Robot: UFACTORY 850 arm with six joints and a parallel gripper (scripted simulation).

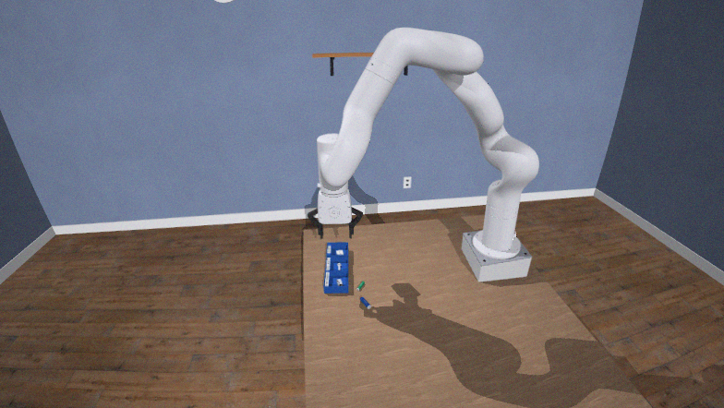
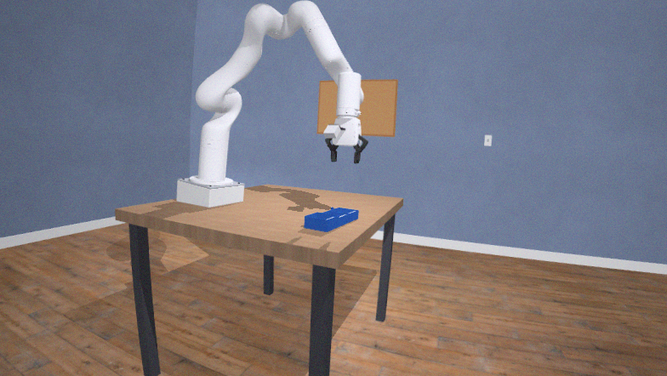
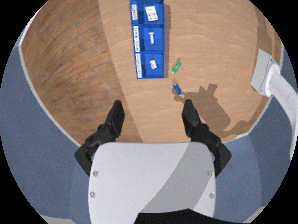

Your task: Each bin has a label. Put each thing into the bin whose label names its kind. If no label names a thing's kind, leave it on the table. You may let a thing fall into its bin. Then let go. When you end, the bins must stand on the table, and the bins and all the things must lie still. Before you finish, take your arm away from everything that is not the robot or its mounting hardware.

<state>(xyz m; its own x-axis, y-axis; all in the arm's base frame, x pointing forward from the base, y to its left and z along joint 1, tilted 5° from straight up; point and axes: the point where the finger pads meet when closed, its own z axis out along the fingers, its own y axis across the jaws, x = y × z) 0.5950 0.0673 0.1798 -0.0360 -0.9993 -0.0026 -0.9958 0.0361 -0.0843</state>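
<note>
Gripper [image 2: 345, 153] hangs high above the table [image 2: 261, 236], fingers spread to full width, nothing between them. It sits over the near end of the blue bin row [image 1: 336, 268], near the table edge opposite the arm's base [image 1: 522, 263].

Two small loose things lie on the table just beside the row's near end, on the base side: a green item [image 1: 360, 285] right next to the last bin, and a blue item [image 1: 365, 303] a bit further out, apart from the row and the green one. In the wrist view both lie ahead of the fingers, toward the right-hand finger [image 3: 194, 121] — the blue item [image 3: 177, 88] is the nearer one, the green item [image 3: 176, 67] beyond it. Both look elongated, long axes slanted against the row; too small to tell their kind.

Bins: three compartments in a line, each showing a white patch inside — label or contents, cannot tell. Label text is unreadable.

Likely next: come down beside the row's near end for the blue item, wrist turned so the fingers close across its short side.
</note>
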